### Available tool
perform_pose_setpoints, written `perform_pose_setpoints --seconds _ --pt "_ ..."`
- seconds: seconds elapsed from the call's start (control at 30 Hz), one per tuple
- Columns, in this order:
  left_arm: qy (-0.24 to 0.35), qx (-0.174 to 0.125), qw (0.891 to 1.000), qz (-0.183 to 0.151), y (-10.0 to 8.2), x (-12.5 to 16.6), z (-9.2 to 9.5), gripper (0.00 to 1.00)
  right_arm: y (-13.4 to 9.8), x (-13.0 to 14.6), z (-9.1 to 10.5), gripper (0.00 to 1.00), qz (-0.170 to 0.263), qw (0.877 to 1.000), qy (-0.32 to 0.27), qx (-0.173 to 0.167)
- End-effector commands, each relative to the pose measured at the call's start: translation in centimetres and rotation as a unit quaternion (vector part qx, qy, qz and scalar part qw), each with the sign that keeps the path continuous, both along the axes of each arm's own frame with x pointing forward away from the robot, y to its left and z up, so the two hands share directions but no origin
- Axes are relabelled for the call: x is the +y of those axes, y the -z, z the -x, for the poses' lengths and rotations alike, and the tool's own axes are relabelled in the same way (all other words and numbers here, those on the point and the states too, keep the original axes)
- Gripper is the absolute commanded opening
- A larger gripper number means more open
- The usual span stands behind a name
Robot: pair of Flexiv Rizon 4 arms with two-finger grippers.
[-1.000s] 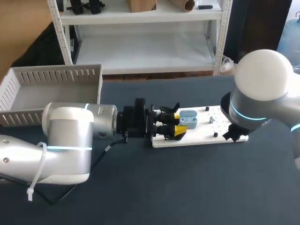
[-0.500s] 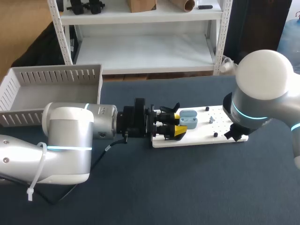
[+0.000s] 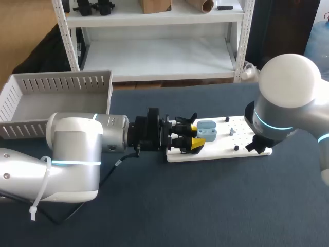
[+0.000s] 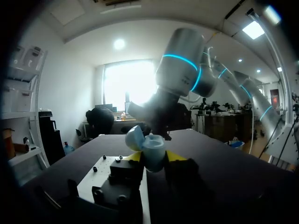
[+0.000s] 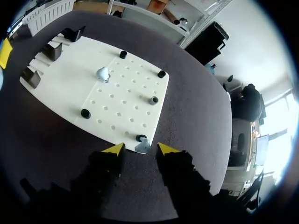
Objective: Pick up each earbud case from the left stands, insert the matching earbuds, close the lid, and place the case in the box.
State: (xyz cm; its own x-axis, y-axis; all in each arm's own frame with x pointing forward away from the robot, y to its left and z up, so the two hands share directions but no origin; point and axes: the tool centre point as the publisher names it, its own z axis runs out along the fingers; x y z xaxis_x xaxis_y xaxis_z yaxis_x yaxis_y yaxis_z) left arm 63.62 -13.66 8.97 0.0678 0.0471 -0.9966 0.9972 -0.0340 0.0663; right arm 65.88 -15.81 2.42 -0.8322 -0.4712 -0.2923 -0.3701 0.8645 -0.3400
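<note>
Keep your left hand clenched on the earbud case and centre your released right hand over the earbud before closing.

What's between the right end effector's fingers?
An earbud lies untouched inside the open right end effector, at the white board's edge beside a black peg, per the right wrist view.
</note>
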Motion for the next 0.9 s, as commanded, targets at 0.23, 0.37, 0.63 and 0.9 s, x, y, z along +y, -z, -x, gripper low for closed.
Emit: perform_pose_setpoints --seconds 0.23,0.37,0.63,0.9 --pt "0.001 0.000 1.000 0.001 0.09 -0.01 -0.07 0.00 0.26 -0.09 -0.13 0.38 -0.001 1.000 0.004 0.002" --pt "0.001 0.000 1.000 0.001 0.09 -0.01 -0.07 0.00 0.27 -0.07 -0.10 0.37 -0.002 1.000 0.004 0.002" --pt "0.001 0.000 1.000 0.001 0.09 -0.01 -0.07 0.00 0.30 0.00 -0.09 0.27 -0.002 1.000 0.004 0.002" --pt "0.001 0.000 1.000 0.001 0.09 -0.01 -0.07 0.00 0.39 0.04 -0.17 0.00 -0.002 1.000 0.003 0.006"
